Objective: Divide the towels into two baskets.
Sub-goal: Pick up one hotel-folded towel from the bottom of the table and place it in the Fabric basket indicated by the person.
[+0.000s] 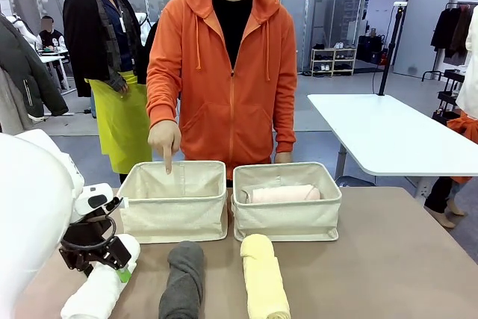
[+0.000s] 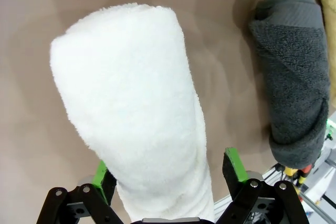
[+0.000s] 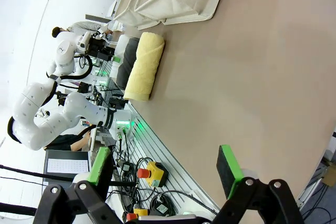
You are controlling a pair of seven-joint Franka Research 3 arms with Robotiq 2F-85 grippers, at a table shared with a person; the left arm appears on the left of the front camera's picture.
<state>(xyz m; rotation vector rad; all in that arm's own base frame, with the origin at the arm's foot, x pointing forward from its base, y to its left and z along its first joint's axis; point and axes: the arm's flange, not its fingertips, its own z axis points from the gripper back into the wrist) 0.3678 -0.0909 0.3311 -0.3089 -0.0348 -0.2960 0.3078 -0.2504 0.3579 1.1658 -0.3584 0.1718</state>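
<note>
My left gripper (image 1: 104, 268) (image 2: 167, 169) is open and straddles the middle of the white towel (image 1: 95, 293) (image 2: 131, 108) at the table's front left; its green pads (image 2: 234, 164) flank the roll. The dark grey towel (image 1: 183, 280) (image 2: 294, 77) and the pale yellow towel (image 1: 264, 280) (image 3: 143, 66) lie side by side in front of the baskets. The pale pink towel (image 1: 284, 193) lies in the right basket (image 1: 287, 222). Nothing lies in the left basket (image 1: 173, 214); the person's hand (image 1: 165, 140) points a finger down into it. My right gripper (image 3: 165, 169) hangs open above bare table.
The person in an orange hoodie (image 1: 224, 72) stands right behind the baskets. A white table (image 1: 388, 136) stands at the back right. The tabletop (image 1: 403, 259) to the right of the yellow towel is bare. Cables and a red stop button (image 3: 147, 171) sit beyond the table's edge.
</note>
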